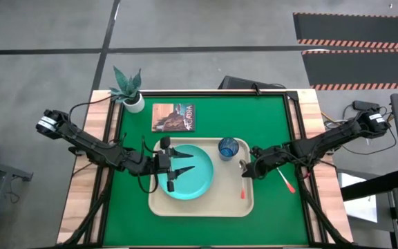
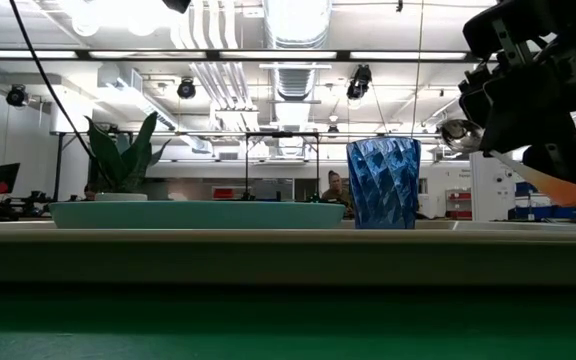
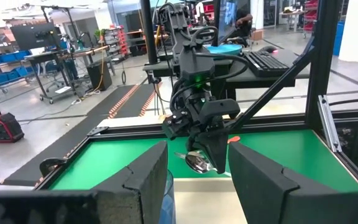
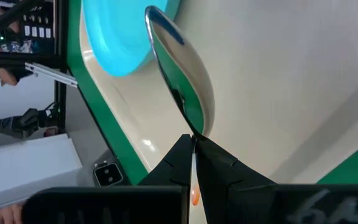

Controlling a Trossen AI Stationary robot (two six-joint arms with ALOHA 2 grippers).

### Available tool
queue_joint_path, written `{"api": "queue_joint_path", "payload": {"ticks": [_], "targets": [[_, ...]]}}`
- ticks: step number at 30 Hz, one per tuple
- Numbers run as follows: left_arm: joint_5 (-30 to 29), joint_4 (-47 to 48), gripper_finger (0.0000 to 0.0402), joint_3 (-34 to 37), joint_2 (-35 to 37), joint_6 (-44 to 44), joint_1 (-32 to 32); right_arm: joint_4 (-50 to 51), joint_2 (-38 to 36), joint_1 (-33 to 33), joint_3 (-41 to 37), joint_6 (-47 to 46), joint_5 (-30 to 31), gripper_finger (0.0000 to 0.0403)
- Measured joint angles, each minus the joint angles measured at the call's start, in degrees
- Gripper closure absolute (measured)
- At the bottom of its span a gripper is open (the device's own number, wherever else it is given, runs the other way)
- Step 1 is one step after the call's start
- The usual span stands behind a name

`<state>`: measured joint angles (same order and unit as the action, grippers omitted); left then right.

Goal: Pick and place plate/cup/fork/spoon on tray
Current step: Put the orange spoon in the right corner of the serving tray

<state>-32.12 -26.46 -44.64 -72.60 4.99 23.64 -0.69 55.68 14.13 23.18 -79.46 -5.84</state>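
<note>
Both arms are dark, jointed and slender, trailed by black cables. The left hand (image 1: 173,168) and right hand (image 1: 246,170) carry blocky, matte-black wedge fingers (image 3: 257,180).

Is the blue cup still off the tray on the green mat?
No, the cup stands on the tray, beside the plate.

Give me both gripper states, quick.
Left gripper: open, empty, over the plate.
Right gripper: shut on the spoon, above the tray.
</note>
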Motion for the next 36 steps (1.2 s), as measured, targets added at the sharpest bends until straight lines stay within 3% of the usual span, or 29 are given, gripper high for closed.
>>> {"api": "queue_joint_path", "payload": {"ticks": [36], "targets": [[0.0, 0.0, 0.0246, -0.1, 0.0, -0.2, 0.0, -1.7, 0.0, 1.5, -3.9, -1.0, 5.9, 0.0394]]}}
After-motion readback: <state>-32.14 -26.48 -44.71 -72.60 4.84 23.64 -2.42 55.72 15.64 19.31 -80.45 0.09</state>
